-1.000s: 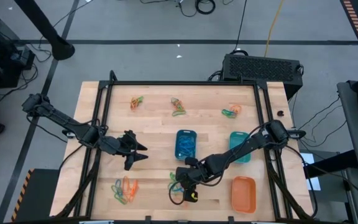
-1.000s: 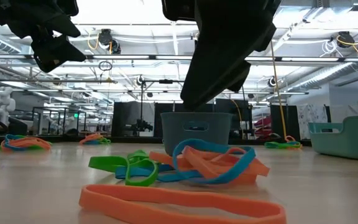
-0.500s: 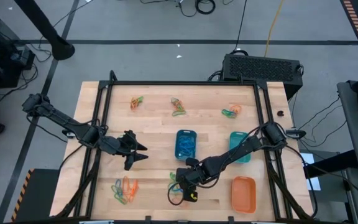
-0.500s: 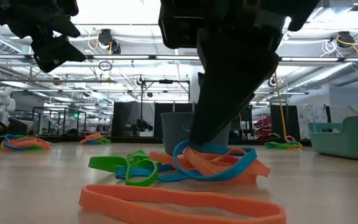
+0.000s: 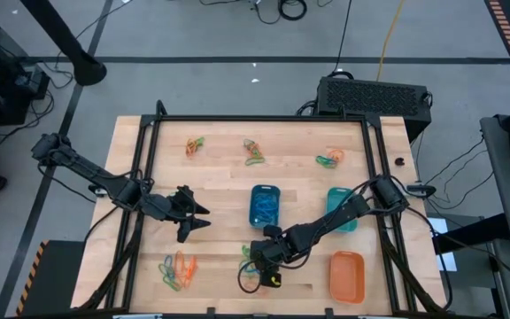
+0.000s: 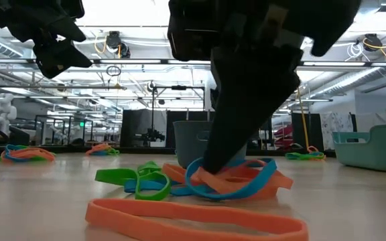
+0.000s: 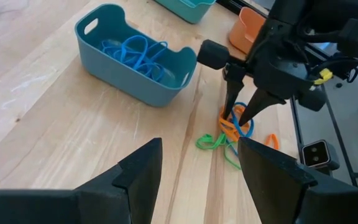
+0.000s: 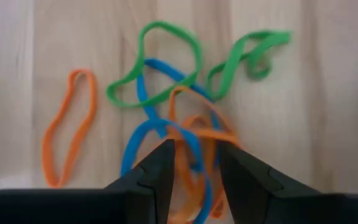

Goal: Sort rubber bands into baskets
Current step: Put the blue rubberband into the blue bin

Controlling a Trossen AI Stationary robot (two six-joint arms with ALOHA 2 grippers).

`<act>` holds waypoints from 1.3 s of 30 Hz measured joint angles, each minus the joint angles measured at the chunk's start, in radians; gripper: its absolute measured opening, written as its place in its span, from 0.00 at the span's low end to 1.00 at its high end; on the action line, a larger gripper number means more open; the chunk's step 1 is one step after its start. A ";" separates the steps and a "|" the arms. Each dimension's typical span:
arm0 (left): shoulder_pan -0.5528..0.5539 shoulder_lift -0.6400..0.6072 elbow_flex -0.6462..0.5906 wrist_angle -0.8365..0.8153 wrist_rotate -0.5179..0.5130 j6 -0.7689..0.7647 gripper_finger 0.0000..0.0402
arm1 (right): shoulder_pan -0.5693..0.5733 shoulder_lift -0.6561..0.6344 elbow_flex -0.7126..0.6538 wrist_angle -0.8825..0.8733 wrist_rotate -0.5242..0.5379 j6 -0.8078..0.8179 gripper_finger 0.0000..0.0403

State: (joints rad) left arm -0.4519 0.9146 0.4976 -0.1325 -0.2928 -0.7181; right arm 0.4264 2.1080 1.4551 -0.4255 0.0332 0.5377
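The tangle of rubber bands (image 8: 179, 118) at the table's near edge shows two green, two blue and about three orange loops, one orange lying apart. The right gripper (image 8: 196, 163) is down on it, fingers slightly apart astride an orange-and-blue strand. Three baskets stand nearby: blue (image 5: 265, 205), teal (image 5: 341, 209), orange (image 5: 346, 275); four smaller clumps lie elsewhere, and the left gripper (image 5: 197, 218) hovers, fingers spread, empty.

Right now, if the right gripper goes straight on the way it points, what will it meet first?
Most likely the tangled rubber bands: the right gripper, jaws parted, points down at the overlapping orange and blue loops. Then the table.
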 joint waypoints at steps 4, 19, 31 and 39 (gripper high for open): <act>0.000 0.000 0.000 -0.020 0.000 -0.006 0.54 | 0.000 0.001 0.000 -0.001 -0.010 0.004 0.28; 0.000 0.000 0.000 -0.019 -0.002 -0.002 0.54 | -0.012 -0.033 0.000 0.005 -0.014 0.003 0.02; 0.000 0.000 0.000 -0.016 -0.005 -0.008 0.54 | -0.071 -0.199 0.000 -0.099 -0.008 -0.035 0.00; 0.000 0.000 0.000 -0.011 -0.005 -0.010 0.54 | -0.202 -0.221 0.000 -0.229 0.103 -0.068 0.00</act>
State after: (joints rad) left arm -0.4519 0.9146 0.4976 -0.1436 -0.2981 -0.7277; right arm 0.2243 1.8866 1.4555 -0.6547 0.1363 0.4696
